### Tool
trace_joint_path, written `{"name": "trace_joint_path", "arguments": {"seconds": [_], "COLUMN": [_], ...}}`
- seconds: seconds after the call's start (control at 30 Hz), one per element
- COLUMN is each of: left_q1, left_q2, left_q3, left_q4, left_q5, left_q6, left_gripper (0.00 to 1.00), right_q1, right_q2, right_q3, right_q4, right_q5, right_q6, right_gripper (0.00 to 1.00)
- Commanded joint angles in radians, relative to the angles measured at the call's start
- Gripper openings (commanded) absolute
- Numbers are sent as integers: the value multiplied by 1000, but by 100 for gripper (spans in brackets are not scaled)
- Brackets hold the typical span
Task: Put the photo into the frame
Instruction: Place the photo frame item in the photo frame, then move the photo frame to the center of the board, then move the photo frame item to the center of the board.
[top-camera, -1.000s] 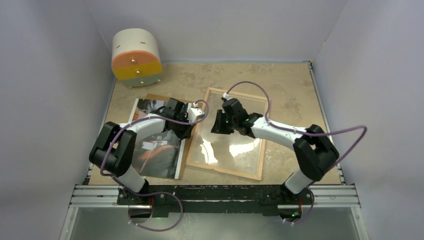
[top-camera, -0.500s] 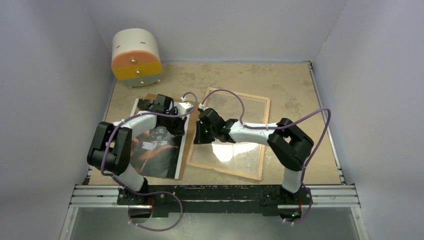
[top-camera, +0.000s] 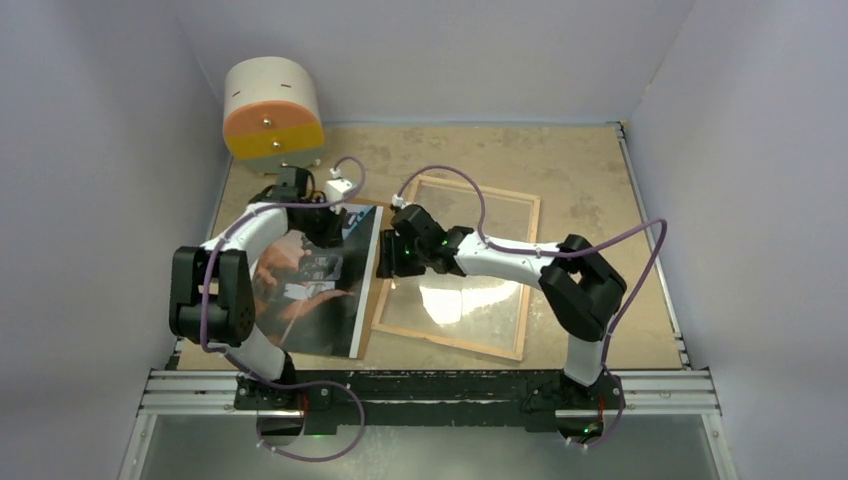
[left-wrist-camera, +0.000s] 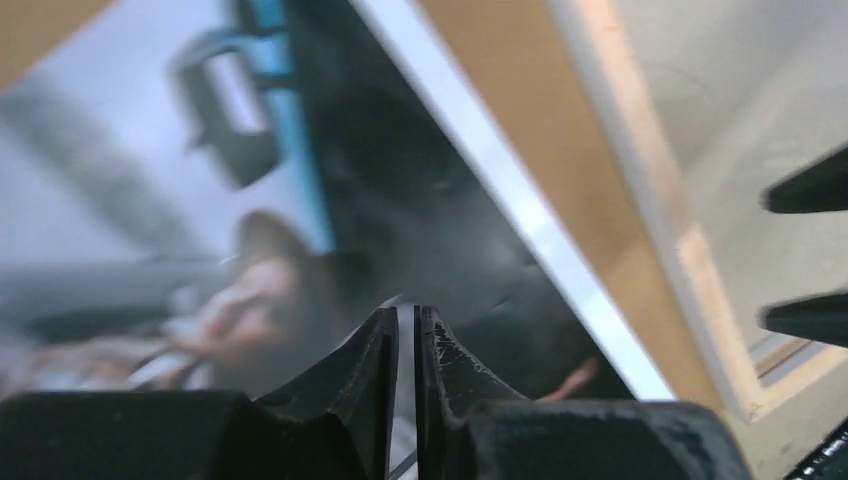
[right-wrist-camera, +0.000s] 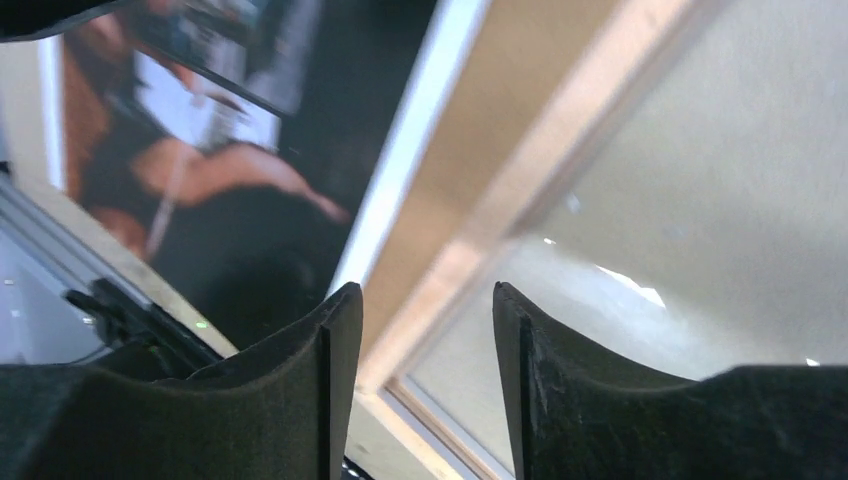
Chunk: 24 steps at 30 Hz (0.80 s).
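Observation:
The photo (top-camera: 310, 290) lies face up at the left, a dark print with people and orange-red patches. My left gripper (top-camera: 328, 225) is nearly shut above it, with nothing between the fingertips (left-wrist-camera: 385, 335), and the photo's far edge lies flat. The frame (top-camera: 530, 270) lies back up to the right, with its wooden rim around the clear pane. My right gripper (top-camera: 390, 255) is open over the frame's left rim (right-wrist-camera: 615, 90), and its fingers (right-wrist-camera: 335, 380) hold nothing. The photo also shows in the right wrist view (right-wrist-camera: 200, 170).
A brown backing board (left-wrist-camera: 520, 120) lies under the photo, showing as a strip beside the frame's rim (left-wrist-camera: 640, 150). A round white drawer unit (top-camera: 272, 110) with orange and yellow fronts stands at the back left. Grey walls close in three sides.
My left gripper has moved back and left above the photo. My right gripper has moved left from over the pane to the frame's left rim.

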Motion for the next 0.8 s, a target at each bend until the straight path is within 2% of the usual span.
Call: {"name": "trace_joint_path", "arguments": {"seconds": [0.0,0.1,0.2,0.43,0.77], "left_q1": [169,307,415,561,589], "left_q2": [-34,-34,-29,-14,-18], "left_q3": [115,151,156,95,-29], "left_q4": [-143,-190,-195,-99,127], "left_q5": [9,-7,-65,-238,-454], "left_q6": [134,208,280,366,333], "left_gripper": [24,44,50,47,46], "right_q1": [0,-2,-5,-10,-67], "right_q2": [10,113,235,363,228], "right_q3": [194,339,463,544,270], "right_q4": [-24,-49,-75,-117,-112], "right_q5": [38,38,28,6,81], "right_q6": [-47,-63,-56,-2,14], "right_gripper": [57,66,69,69,67]}}
